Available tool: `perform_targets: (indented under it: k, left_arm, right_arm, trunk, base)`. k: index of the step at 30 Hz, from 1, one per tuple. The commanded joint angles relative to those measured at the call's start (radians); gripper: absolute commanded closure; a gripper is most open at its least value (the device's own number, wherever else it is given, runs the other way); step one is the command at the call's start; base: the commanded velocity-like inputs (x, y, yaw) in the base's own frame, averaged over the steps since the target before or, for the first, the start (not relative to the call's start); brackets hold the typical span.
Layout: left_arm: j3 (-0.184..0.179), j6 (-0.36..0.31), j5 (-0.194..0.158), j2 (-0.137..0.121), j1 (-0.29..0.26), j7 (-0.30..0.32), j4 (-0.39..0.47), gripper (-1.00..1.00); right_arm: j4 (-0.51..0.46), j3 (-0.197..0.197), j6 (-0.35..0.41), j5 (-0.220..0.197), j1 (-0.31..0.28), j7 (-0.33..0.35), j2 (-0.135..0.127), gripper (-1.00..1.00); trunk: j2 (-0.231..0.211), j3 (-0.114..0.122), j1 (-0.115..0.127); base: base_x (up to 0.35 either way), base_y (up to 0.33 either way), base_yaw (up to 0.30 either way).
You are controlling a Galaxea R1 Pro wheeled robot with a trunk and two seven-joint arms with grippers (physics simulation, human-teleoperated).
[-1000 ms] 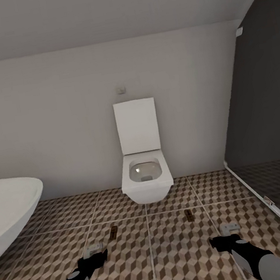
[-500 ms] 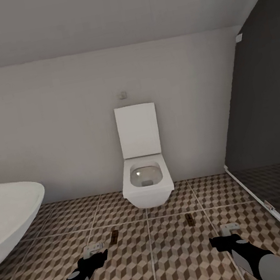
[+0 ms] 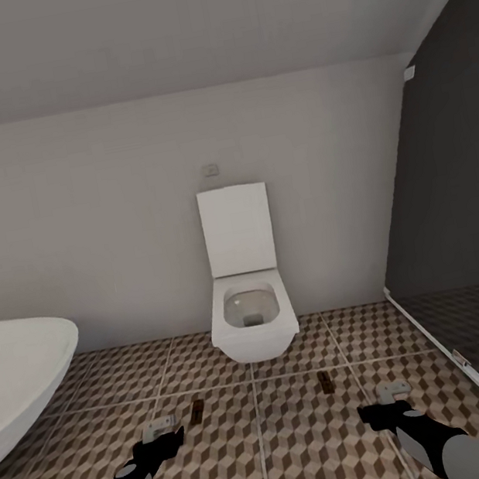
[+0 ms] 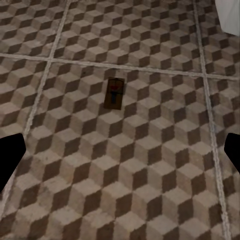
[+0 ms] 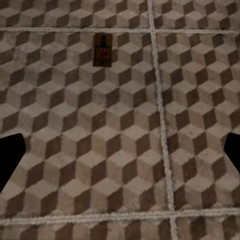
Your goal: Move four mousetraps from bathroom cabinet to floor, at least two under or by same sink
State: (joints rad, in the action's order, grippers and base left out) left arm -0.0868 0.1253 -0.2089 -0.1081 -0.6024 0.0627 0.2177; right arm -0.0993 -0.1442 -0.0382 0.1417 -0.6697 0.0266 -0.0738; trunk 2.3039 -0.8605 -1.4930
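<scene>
Left tool [image 3: 161, 426] low over the bathroom floor [image 3: 308, 447], fingers spread wide, nothing held. Right tool [image 3: 392, 391] likewise parted wide and empty, at matching height. One mousetrap [image 3: 197, 412] flat on the tiles just ahead of the left tool, also seen from the left wrist [image 4: 114, 93]. Second mousetrap [image 3: 324, 382] flat on the tiles ahead of the right tool, seen from the right wrist [image 5: 102, 49] near a grout line. Beyond both, wall-hung toilet [image 3: 253, 323], lid up. White bathtub rim [image 3: 26, 363] at far left; dark glass shower screen [image 3: 466, 231] at right.
</scene>
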Motion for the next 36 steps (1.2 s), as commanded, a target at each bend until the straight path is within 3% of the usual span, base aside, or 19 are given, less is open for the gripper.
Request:
perform_targets:
  k: [1,36]
  left_arm:
    - [-0.008,0.004,-0.010,-0.001,-0.001,0.002,-0.001,-1.00]
    - [-0.009,0.005,-0.013,-0.001,-0.001,0.002,-0.001,-1.00]
  right_arm:
    - [0.001,-0.008,-0.003,0.010,-0.001,0.003,0.000,-1.00]
    - [0.001,-0.008,-0.005,0.011,-0.001,-0.001,0.002,-1.00]
  trunk:
    - [-0.007,0.002,0.004]
    - [-0.252,0.112,0.138]
  base:
    - [0.000,0.000,0.000]
    - [0.000,0.000,0.000]
